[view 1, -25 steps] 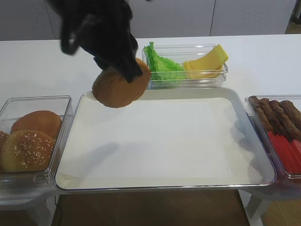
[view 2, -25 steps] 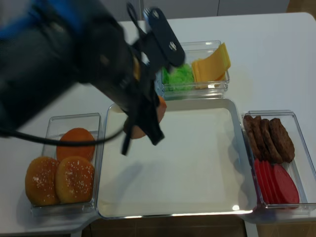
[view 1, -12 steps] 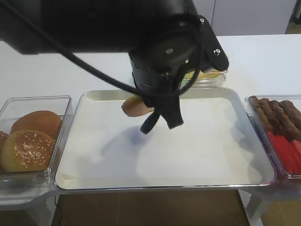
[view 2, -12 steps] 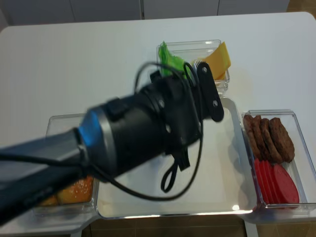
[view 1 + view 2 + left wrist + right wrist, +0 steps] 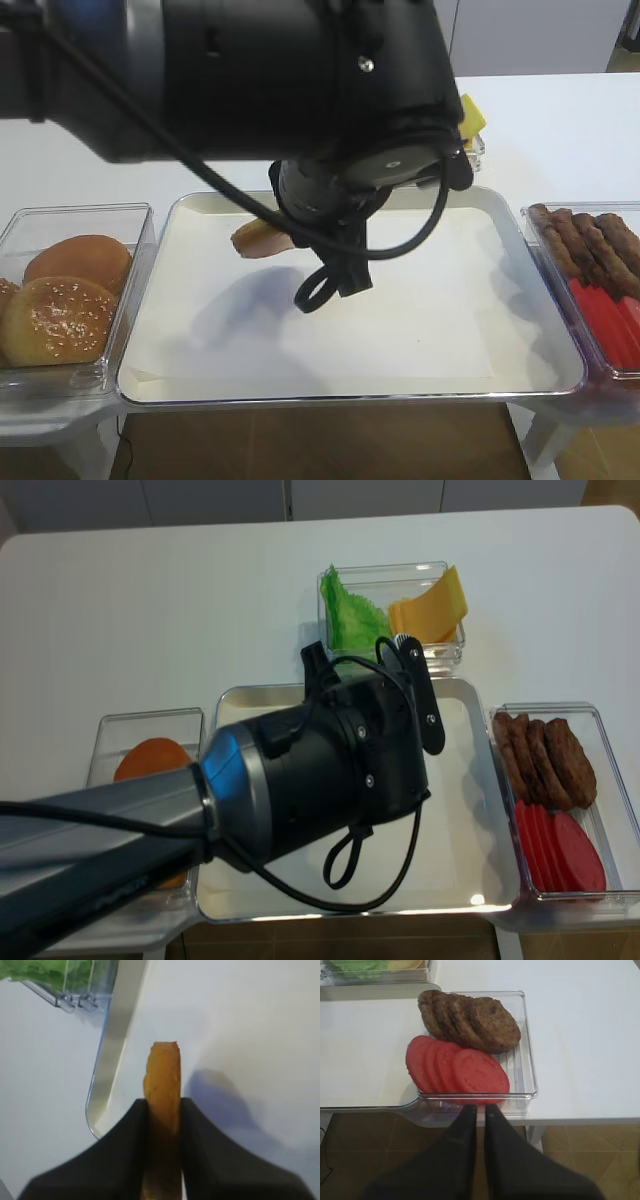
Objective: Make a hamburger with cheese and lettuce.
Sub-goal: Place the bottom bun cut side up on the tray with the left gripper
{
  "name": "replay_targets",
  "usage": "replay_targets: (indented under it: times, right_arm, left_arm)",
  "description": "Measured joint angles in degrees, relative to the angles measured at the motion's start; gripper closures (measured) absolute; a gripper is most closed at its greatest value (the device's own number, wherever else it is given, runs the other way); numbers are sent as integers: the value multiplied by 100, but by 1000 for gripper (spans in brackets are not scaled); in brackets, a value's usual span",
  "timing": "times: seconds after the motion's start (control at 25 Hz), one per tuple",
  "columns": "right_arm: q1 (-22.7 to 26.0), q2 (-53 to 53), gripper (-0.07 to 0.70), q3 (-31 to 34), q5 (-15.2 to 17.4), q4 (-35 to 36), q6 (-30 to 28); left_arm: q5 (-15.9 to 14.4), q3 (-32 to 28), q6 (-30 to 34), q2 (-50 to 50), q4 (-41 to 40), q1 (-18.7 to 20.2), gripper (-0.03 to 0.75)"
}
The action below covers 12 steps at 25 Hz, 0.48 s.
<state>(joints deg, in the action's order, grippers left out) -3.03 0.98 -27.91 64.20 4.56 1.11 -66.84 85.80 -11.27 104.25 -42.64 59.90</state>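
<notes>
My left gripper is shut on the bun half, the hamburger's only part, and holds it edge-on above the far left part of the metal tray. In the exterior view the bun half pokes out from under the big black left arm, and its cut face is hidden. The green lettuce and yellow cheese share a clear box behind the tray. My right gripper is shut and empty, off the table's front edge by the tomato box.
A clear box on the left holds several bun halves. A clear box on the right holds brown patties and red tomato slices. The left arm hides much of the tray in both exterior views.
The left arm has carried the bun half from above the tray's far edge down and forward over the tray. It now hangs lower, closer to the tray's surface.
</notes>
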Motion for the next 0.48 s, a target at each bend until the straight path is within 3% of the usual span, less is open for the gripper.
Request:
replay_targets:
  times: [0.48]
  right_arm:
    - [0, 0, 602, 0, 0, 0, 0]
  left_arm:
    - [-40, 9, -429, 324, 259, 10, 580]
